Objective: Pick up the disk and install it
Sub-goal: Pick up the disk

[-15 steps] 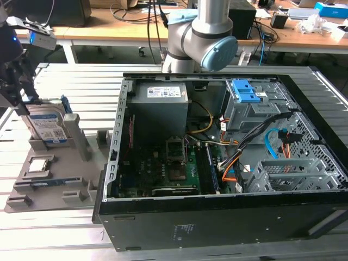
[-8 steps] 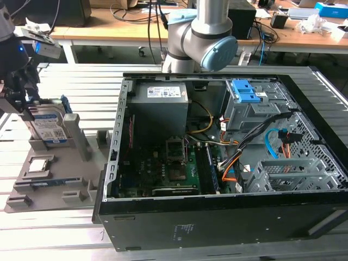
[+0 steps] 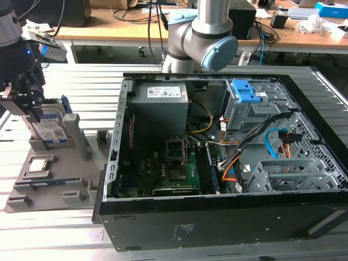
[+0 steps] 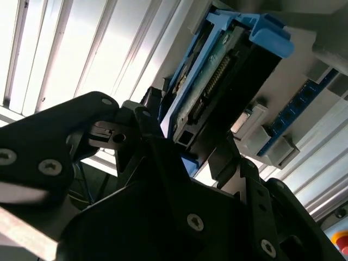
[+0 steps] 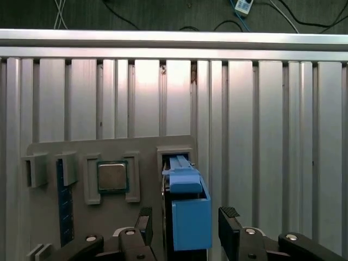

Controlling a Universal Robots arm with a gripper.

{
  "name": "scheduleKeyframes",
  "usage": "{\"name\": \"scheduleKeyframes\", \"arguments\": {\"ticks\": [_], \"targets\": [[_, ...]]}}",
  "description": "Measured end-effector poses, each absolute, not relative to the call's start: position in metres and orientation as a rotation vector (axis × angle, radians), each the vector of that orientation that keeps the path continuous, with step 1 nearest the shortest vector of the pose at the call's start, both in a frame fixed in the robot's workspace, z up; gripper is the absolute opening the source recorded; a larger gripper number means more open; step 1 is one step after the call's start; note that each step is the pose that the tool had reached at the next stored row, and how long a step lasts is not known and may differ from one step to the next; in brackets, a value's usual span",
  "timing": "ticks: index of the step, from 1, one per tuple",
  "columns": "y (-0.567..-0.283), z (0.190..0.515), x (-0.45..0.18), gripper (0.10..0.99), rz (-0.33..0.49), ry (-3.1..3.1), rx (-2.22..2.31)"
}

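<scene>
My end effector point(image 5: 186, 218) is spread astride the disk point(image 5: 185, 187), not yet pinching it, I judge; the disk stands on edge in its slot on the grey parts tray point(image 5: 147, 144). So pick-up and install both remain undone; the open computer case point(image 3: 217, 228) sits beside that tray.

Colour key: the disk point(image 3: 51, 130), at the exterior view's nine o'clock, is silver with a white label, a blue top band and blue rails; the pincer point(image 5: 186, 223) is black. The tray point(image 3: 68, 174) is plain grey, and the bench point(image 5: 272, 136) is ribbed in pale silver slats. The case point(image 3: 217, 228) at centre is black, its board point(image 3: 163, 171) green and its latch point(image 3: 246, 92) light blue.
</scene>
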State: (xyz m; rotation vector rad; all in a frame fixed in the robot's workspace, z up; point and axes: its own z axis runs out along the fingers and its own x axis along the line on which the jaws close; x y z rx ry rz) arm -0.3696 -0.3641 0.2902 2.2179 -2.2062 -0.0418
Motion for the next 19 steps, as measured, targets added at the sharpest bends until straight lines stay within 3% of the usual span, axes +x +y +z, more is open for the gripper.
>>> {"name": "scheduleKeyframes", "arguments": {"ticks": [7, 8, 9, 10, 19], "targets": [[-0.3641, 0.2902, -0.3695, 0.584, -0.040, -2.206, 2.217], [-0.3641, 0.2902, -0.3695, 0.522, -0.040, -2.205, 2.217], [-0.3641, 0.2902, -0.3695, 0.396, -0.040, -2.205, 2.217], [-0.3641, 0.2902, -0.3695, 0.365, -0.040, -2.205, 2.217], [-0.3641, 0.2902, -0.3695, 0.365, -0.037, -2.204, 2.216]]}}
